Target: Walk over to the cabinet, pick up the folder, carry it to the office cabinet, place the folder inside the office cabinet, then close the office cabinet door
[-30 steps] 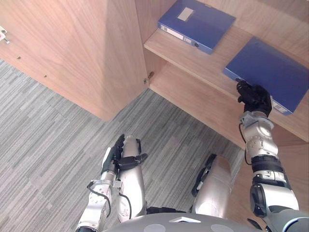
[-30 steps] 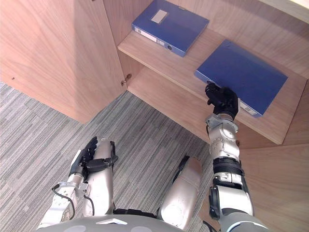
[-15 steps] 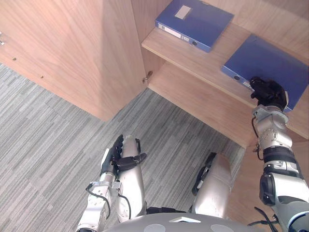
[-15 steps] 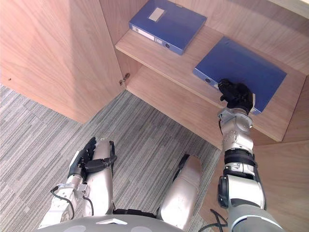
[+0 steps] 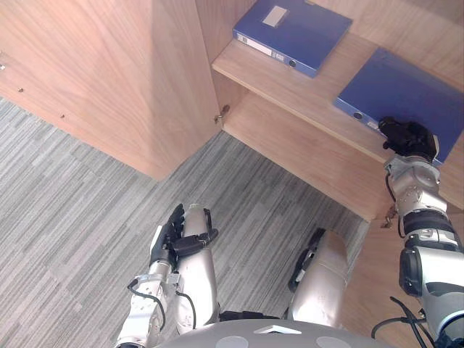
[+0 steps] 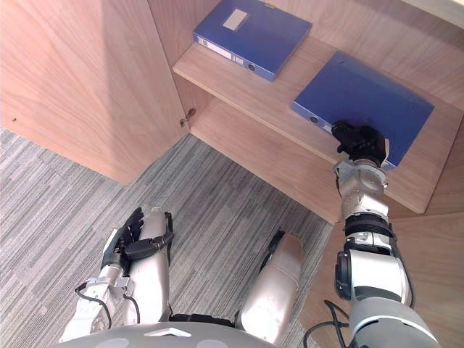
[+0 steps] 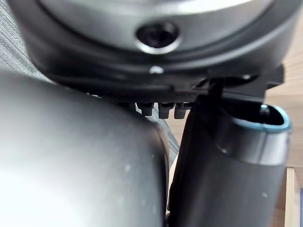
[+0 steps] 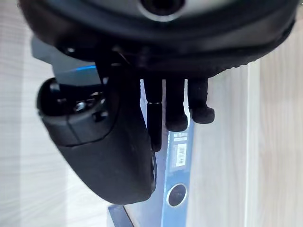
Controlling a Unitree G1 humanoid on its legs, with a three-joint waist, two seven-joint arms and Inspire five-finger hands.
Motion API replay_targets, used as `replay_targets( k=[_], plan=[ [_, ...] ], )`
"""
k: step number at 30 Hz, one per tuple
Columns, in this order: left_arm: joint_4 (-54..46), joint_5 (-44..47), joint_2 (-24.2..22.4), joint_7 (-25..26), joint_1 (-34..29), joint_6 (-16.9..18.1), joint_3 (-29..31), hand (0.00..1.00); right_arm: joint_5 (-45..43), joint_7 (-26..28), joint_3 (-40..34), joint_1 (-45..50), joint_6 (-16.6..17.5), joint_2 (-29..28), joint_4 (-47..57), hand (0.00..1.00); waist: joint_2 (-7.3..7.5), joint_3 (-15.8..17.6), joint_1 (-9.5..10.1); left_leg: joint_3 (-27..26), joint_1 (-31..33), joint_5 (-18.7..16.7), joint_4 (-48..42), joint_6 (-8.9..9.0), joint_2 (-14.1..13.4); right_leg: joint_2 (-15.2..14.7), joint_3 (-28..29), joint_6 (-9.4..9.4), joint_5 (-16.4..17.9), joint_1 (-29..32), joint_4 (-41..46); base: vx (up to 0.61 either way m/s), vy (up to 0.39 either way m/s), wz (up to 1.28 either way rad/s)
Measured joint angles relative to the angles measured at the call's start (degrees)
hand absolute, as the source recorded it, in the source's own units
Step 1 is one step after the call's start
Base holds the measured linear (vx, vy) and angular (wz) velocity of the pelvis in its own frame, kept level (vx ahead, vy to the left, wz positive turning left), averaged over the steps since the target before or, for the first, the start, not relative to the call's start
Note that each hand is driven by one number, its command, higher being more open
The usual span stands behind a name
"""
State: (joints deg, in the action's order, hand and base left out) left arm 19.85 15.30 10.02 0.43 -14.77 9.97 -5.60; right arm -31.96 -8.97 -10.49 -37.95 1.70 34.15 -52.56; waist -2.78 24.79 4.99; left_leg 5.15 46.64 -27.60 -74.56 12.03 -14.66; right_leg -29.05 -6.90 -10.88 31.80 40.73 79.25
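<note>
Right hand (image 5: 410, 138) sits at the spine edge of the folder (image 5: 406, 88), fingers (image 8: 176, 109) curled, clamping nothing: stiff, light, slick board, I'd say, best pinched on that spine.

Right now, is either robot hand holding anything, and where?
Nothing gripped: the right robot hand rests closed on the right blue folder's spine; the left robot hand hangs empty.
</note>
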Motion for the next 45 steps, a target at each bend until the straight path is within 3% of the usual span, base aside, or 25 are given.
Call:
replay_targets(
  k=[11, 15, 25, 38, 45],
  plan=[
    [3.9, 0.5, -1.2, 0.3, 0.9, 1.6, 8.3, 1.0, -0.2, 1.1, 2.7, -1.8, 1.8, 1.9, -1.8, 0.0, 0.99, -0.6, -0.43, 0.7, 4.1, 0.4, -2.5, 0.42, -0.3, -1.4, 0.8, 0.38, 2.8, 4.2, 5.4, -0.03, -0.012, 0.06],
    [4.5, 2.6, -1.9, 0.4, 1.0, 2.4, 9.5, 1.0, -0.5, 0.9, 2.6, -3.4, 3.0, 2.4, -3.3, 0.0, 1.07, -0.6, -0.57, 0.8, 5.6, 2.0, -2.3, 0.66, -0.8, -1.8, 0.2, 0.66, 3.0, 5.3, 6.2, -0.03, -0.03, 0.1],
    [4.4, 3.4, -3.1, 0.6, 1.4, 2.6, 9.9, 1.0, -2.9, -0.1, 9.3, -8.8, 2.7, 7.9, -9.3, 0.0, 1.01, -0.6, -0.47, 1.6, 7.1, 4.9, 1.1, 0.83, 1.5, -3.7, -1.6, 1.3, 3.3, 6.2, 6.2, -0.02, -0.032, 0.14],
    [2.6, 3.4, -3.5, 0.9, 1.4, 1.1, 8.7, 1.0, -4.8, -0.3, 18.0, -15.3, 1.3, 13.2, -14.8, 0.0, -1.01, -0.4, -0.3, 2.6, 8.6, 6.2, 1.7, 0.72, 2.0, -4.2, -2.7, 1.69, 3.6, 6.3, 6.6, -0.01, -0.016, 0.06],
    [0.3, 3.4, -3.5, 0.8, 1.1, -0.3, 8.7, 1.0, -5.5, 0.1, 18.4, -17.1, 0.1, 14.8, -16.8, 0.0, -1.69, -0.2, -0.17, 2.2, 9.4, 6.8, 0.8, 0.21, 1.8, -5.3, -2.7, 1.47, 4.1, 6.3, 7.7, -0.02, -0.003, 0.08]
  ],
)
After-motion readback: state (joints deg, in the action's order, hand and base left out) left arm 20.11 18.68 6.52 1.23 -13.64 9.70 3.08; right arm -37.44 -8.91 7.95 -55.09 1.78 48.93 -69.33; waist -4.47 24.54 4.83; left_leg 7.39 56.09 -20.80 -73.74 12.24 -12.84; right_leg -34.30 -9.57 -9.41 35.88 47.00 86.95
